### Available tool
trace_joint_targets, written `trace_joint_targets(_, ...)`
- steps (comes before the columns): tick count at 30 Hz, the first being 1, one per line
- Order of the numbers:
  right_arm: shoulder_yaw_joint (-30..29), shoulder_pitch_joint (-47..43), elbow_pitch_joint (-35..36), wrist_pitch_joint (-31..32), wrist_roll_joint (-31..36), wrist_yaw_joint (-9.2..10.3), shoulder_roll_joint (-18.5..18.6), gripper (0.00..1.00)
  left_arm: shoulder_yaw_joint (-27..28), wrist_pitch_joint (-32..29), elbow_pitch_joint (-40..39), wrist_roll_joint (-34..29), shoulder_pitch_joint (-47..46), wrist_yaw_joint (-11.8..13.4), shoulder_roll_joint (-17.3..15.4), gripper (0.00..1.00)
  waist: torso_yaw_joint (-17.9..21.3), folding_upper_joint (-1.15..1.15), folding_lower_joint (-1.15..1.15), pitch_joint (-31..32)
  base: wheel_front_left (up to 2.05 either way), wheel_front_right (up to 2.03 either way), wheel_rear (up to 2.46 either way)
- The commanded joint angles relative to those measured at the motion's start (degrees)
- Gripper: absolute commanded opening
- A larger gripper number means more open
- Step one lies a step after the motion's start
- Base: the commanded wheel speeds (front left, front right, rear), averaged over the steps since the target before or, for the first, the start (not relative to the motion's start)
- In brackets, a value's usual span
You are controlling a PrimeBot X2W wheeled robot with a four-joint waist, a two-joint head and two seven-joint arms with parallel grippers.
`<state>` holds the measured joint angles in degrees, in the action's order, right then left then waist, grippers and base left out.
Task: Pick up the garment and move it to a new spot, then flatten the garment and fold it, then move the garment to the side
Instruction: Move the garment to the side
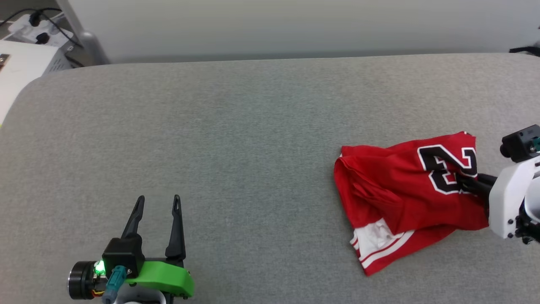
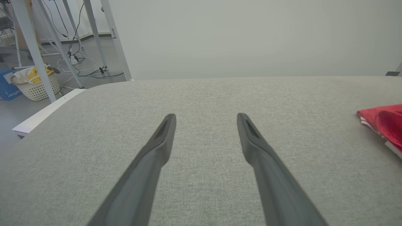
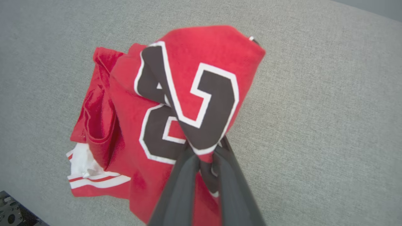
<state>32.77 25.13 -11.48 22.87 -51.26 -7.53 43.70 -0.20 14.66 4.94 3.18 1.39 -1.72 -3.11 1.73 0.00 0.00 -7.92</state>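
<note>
A grey woven fabric surface (image 1: 253,126) stretches across the head view, with a pale wall behind it. On its right side lies the shirt (image 1: 405,198), a red heap bunched into folds rather than spread flat. Large black numerals edged in white sit on its upper layer. One looks like a 2, and the other is creased over and cannot be read for certain. At the near left corner of the heap a white panel shows, crossed by red and white stripes.

The right claw (image 1: 466,182) comes in from the shirt's right edge. In the right wrist view its two dark fingers are drawn close together (image 3: 204,152), pinching a fold of the shirt (image 3: 176,103) just at the numerals, and the cloth is pulled up into a peak there.

The left claw (image 1: 158,198) is well apart from the shirt, at the lower left, its fingers spread wide (image 2: 205,117) over bare fabric with nothing between them. The left wrist view catches the shirt's edge (image 2: 386,125) at far right and a white basket (image 2: 36,88) on the floor.
</note>
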Motion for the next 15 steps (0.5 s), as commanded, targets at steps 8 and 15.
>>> trace_joint_targets(8,-3.4,5.4,-0.9,-0.1,1.9,0.04,4.0,0.00,1.1,0.3,-2.3,-1.1,-1.2,-0.1,-0.7,1.00,10.6,0.00,0.00,-5.2,0.00,0.00,0.00)
trace_joint_targets(15,-8.2,9.8,-6.4,0.2,3.1,0.04,7.8,0.00,1.0,0.3,-4.6,-2.1,-4.9,-1.0,-2.5,1.00,9.9,0.00,0.00,-12.6,0.00,0.00,0.00)
